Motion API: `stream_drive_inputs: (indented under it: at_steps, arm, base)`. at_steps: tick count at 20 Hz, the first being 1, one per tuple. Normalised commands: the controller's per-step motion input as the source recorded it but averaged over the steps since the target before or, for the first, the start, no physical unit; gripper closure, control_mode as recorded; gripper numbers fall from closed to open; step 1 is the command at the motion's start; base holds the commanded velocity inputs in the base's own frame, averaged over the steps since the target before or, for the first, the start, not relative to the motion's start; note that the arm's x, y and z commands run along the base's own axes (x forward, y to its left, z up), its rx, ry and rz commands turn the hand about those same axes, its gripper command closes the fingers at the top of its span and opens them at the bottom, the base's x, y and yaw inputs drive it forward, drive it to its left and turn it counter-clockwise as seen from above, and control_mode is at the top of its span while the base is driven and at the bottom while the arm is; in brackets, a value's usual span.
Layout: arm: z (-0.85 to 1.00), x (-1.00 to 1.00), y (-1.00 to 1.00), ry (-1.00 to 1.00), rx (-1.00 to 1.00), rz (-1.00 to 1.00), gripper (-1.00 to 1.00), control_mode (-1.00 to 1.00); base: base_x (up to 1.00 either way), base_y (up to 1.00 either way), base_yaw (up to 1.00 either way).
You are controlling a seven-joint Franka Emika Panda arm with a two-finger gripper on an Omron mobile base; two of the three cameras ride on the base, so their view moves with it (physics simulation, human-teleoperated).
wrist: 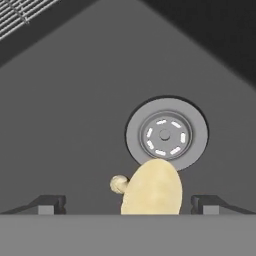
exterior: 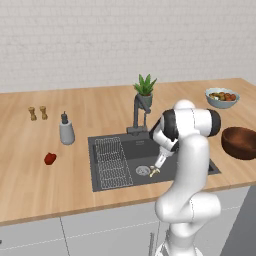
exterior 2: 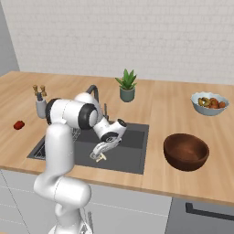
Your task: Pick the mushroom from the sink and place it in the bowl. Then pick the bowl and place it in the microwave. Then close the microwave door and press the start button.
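Mushroom (wrist: 150, 187) lies on the dark sink (wrist: 75, 125) floor beside the drain (wrist: 166, 134), between the wide-spread end effector (wrist: 129, 204) fingers.

Cream-yellow mushroom (wrist: 151, 187), dark grey sink (wrist: 75, 125), reddish-brown bowl (exterior 2: 186, 151).

On the wooden surface (exterior: 30, 170) I see a small red pepper (exterior: 49, 158) at the left, a grey soap dispenser (exterior: 66, 131) near it, and two little wooden shakers (exterior: 38, 113) further back. A potted plant (exterior: 145, 90) stands behind, and a pale bowl of fruit (exterior: 222, 97) sits far right.
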Motion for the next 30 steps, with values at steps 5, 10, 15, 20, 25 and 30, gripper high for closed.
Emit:
stream_drive_inputs:
  at_steps: [5,10,15,20,25,30]
  arm:
    - [-0.32,0.13,0.0,0.0,0.0,0.0,-1.0,-1.0]
    - [-0.36,0.21,0.0,0.0,0.0,0.0,-1.0,-1.0]
    - [-0.35,0.11,0.0,0.0,0.0,0.0,1.0,-1.0]
    - [-0.3,0.1,0.0,-0.01,0.0,0.0,1.0,-1.0]
    - [0.21,-0.21,0.0,-0.08,0.0,-0.01,1.0,-1.0]
    - [0.85,-0.22,0.0,-0.07,0.0,-0.11,1.0,-1.0]
  base:
    - [0.0,0.0,0.0]
    - [0.0,0.0,0.0]
    - [0.0,0.0,0.0]
    - [0.0,0.0,0.0]
    - [0.0,0.0,0.0]
    - [0.0,0.0,0.0]
